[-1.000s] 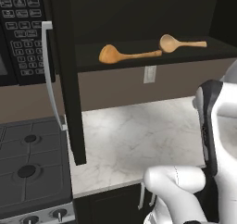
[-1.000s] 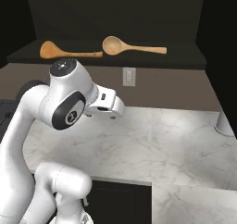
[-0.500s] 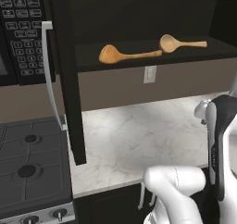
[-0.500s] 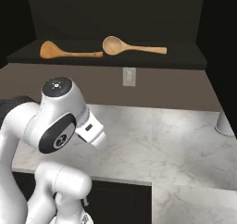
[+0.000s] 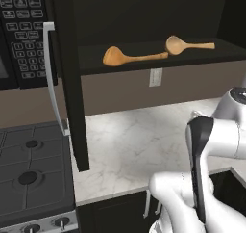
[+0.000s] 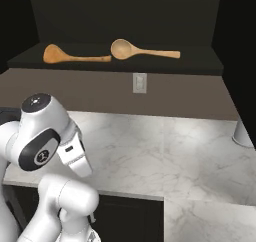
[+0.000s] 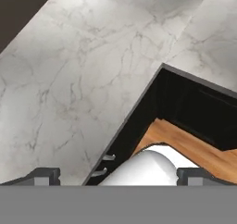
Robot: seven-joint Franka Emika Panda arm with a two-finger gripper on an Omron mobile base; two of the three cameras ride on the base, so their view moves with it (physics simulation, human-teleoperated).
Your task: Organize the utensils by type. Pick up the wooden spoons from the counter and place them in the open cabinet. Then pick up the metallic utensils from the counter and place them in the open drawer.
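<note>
The gripper (image 7: 118, 179) hangs low over the counter edge, jaws wide apart and empty. Both wooden spoons (image 5: 132, 57) already lie side by side on the cabinet shelf (image 6: 150, 65), so the metal utensils come next, I judge; none shows on the marble here. The arm would do well to find them first, then come down square over a slim handle. The counter (image 6: 170, 146) is white marble with grey veins. Beyond it an outlet (image 6: 140, 82) sits on the brown wall; stove (image 5: 29, 169) and microwave (image 5: 21, 34) stand left.

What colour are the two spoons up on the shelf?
The wooden spoons are tan-orange, like light wood; the right base view shows them best.
</note>
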